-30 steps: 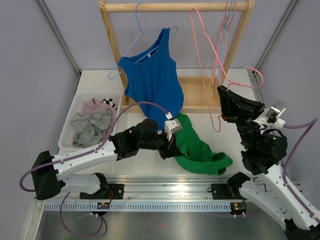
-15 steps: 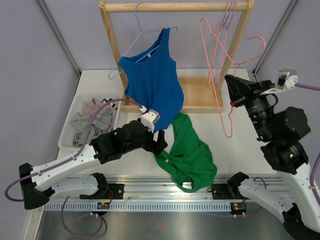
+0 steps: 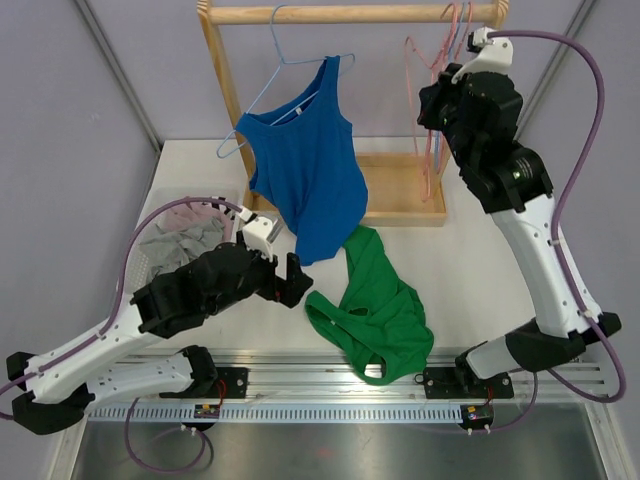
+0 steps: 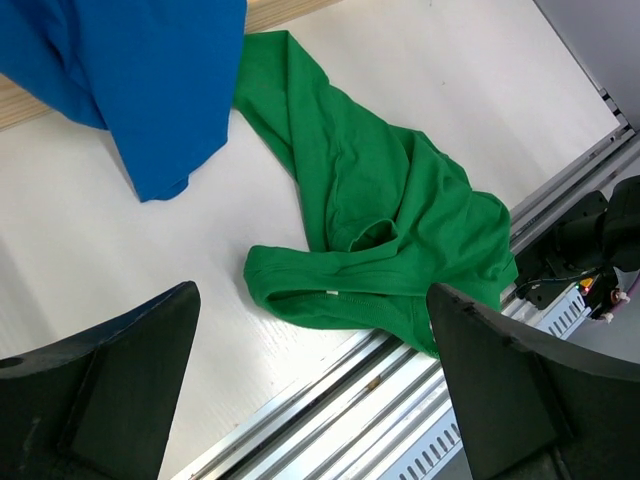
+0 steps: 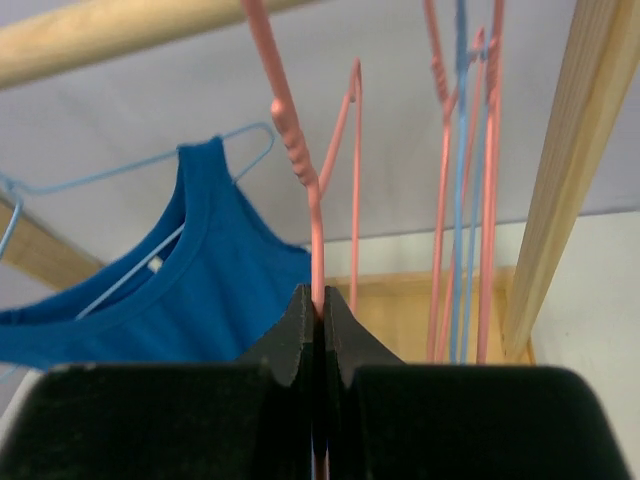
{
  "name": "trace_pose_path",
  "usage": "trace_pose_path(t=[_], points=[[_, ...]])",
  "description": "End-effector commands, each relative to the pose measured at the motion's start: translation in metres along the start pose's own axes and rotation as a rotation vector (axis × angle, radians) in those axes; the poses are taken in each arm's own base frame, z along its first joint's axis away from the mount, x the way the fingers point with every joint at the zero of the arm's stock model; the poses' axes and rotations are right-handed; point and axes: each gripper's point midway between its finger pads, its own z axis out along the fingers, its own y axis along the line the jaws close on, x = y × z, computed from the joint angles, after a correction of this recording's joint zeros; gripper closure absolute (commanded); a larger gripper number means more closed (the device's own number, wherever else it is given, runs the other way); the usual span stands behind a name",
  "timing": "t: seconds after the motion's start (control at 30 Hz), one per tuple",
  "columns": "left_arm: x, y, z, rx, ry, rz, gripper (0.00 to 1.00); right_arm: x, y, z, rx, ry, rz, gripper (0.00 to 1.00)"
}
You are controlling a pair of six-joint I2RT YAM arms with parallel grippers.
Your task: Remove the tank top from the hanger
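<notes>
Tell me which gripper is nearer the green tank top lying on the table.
Left. The left gripper hovers just left of the green tank top, jaws open; the right gripper is up by the wooden rail, shut on a pink hanger.

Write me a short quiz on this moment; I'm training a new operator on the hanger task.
1. True or false: the green tank top hangs on a hanger.
2. Which garment hangs below the wooden rail? A) the blue tank top B) the green one C) none
3. Fill in: the right jaws are shut on the pink ____.

Key
1. False: it lies crumpled on the table.
2. A
3. hanger: the pink hanger is pinched between them, up by the rail.
</notes>
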Motion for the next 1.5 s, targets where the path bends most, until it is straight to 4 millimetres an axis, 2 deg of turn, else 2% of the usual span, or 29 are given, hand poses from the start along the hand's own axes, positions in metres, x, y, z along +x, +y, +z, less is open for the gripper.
trace_pose_path(t=[0.0,0.03,0.07,0.27,0.33,0.43,0.47,0.6,0.77,0.8,0.83,0.9,0.93,1.0,1.03,1.07,1.1,1.13,1.17,1.2,1.23,1.3,1.33,1.37,1.4,1.47], points=[[-0.009,0.004,-0.013,-0.015,-0.039,-0.023,0.01,-0.029,-0.019,0.019,0.039,-0.026,0.011,1.00],[-0.007,0.005,-0.013,-0.015,-0.034,-0.024,0.01,-0.019,-0.019,0.037,0.041,0.001,0.002,1.00],[-0.007,0.005,-0.015,-0.009,-0.041,-0.026,0.01,-0.034,-0.018,0.040,0.025,-0.027,0.013,1.00],[0.001,0.007,-0.014,-0.004,-0.032,-0.026,0.01,-0.036,-0.015,0.086,-0.002,-0.026,-0.036,1.00],[0.003,0.007,-0.013,-0.004,-0.029,-0.029,0.01,-0.023,-0.018,0.098,0.018,0.009,-0.049,1.00],[0.005,0.008,-0.012,-0.005,-0.031,-0.033,0.01,-0.017,-0.026,0.102,0.062,0.018,-0.050,1.00],[0.006,0.008,-0.011,-0.006,-0.030,-0.033,0.01,-0.008,-0.032,0.102,0.084,0.036,-0.053,1.00],[0.006,0.008,-0.008,-0.015,-0.028,-0.042,0.01,-0.006,-0.044,0.096,0.133,0.021,-0.050,1.00],[-0.003,0.002,0.005,-0.034,-0.033,-0.050,0.01,-0.006,-0.049,0.088,0.144,0.033,-0.052,1.00],[-0.003,-0.001,0.008,-0.032,-0.030,-0.047,0.01,-0.007,-0.050,0.086,0.144,0.031,-0.052,0.93],[-0.011,-0.007,0.011,-0.020,-0.047,-0.054,0.01,-0.013,-0.048,0.080,0.133,0.022,-0.050,0.82],[-0.008,-0.018,0.025,-0.009,-0.025,-0.039,0.01,-0.019,-0.042,0.072,0.098,0.015,-0.050,0.65],[-0.012,-0.026,0.030,0.008,-0.038,-0.039,0.01,-0.029,-0.041,0.061,0.087,-0.004,-0.043,0.53],[-0.008,-0.042,0.051,0.023,-0.018,-0.020,0.01,-0.035,-0.038,0.050,0.065,-0.012,-0.046,0.38],[-0.007,-0.050,0.058,0.037,-0.008,-0.010,0.01,-0.045,-0.036,0.037,0.050,-0.030,-0.043,0.24],[-0.005,-0.061,0.065,0.060,0.005,0.001,0.01,-0.046,-0.032,0.029,0.020,-0.022,-0.051,0.16],[0.009,-0.070,0.082,0.061,0.047,0.026,0.01,-0.050,-0.030,0.019,0.001,-0.025,-0.053,0.12],[0.012,-0.081,0.092,0.080,0.058,0.032,0.01,-0.059,-0.030,0.002,-0.017,-0.039,-0.057,0.01],[0.018,-0.089,0.101,0.089,0.076,0.040,0.01,-0.056,-0.029,-0.010,-0.036,-0.020,-0.061,0.01],[0.033,-0.101,0.119,0.091,0.122,0.067,0.01,-0.057,-0.029,-0.021,-0.048,-0.017,-0.068,0.01],[0.039,-0.108,0.128,0.093,0.137,0.070,0.01,-0.058,-0.033,-0.043,-0.053,-0.019,-0.069,0.00],[0.052,-0.124,0.145,0.116,0.179,0.083,0.01,-0.053,-0.037,-0.068,-0.064,-0.011,-0.061,0.00],[0.074,-0.126,0.162,0.101,0.231,0.095,0.01,-0.046,-0.041,-0.090,-0.081,-0.011,-0.059,0.01],[0.084,-0.130,0.169,0.107,0.261,0.101,0.01,-0.043,-0.039,-0.102,-0.115,-0.014,-0.056,0.01],[0.100,-0.133,0.181,0.098,0.297,0.110,0.01,-0.035,-0.043,-0.123,-0.130,-0.014,-0.057,0.00],[0.119,-0.138,0.192,0.097,0.344,0.114,0.01,-0.025,-0.046,-0.142,-0.151,-0.005,-0.055,0.01]])
